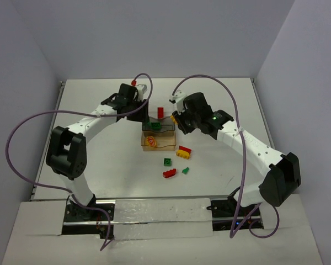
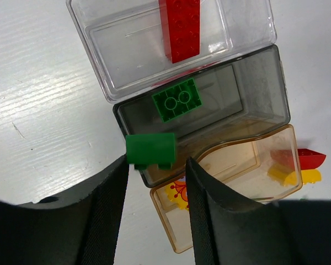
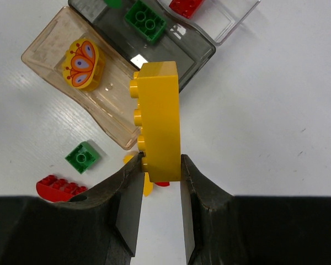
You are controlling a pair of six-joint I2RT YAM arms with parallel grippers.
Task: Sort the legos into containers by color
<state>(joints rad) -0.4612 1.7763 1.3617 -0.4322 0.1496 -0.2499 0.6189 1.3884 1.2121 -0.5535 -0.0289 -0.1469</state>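
Three trays stand in a row: clear [image 2: 121, 55] with a red brick [image 2: 182, 27], smoky grey [image 2: 254, 94] with a green brick [image 2: 176, 99], amber [image 2: 237, 165] with a yellow butterfly piece [image 2: 179, 193]. My left gripper [image 2: 157, 163] is open over the grey tray's near corner. A second green brick [image 2: 150, 149] sits loose just beyond its fingertips. My right gripper [image 3: 160, 165] is shut on a long yellow brick [image 3: 160, 121], held above the right end of the grey tray. In the top view both grippers [image 1: 147, 118] [image 1: 175, 118] flank the trays.
Loose on the table near the trays are a red-and-yellow stack [image 1: 183, 151], a green brick [image 1: 167, 162], a red brick [image 1: 169, 173] and a tiny green piece [image 1: 185, 170]. Purple cables loop over both arms. Walls close in the table's sides and back.
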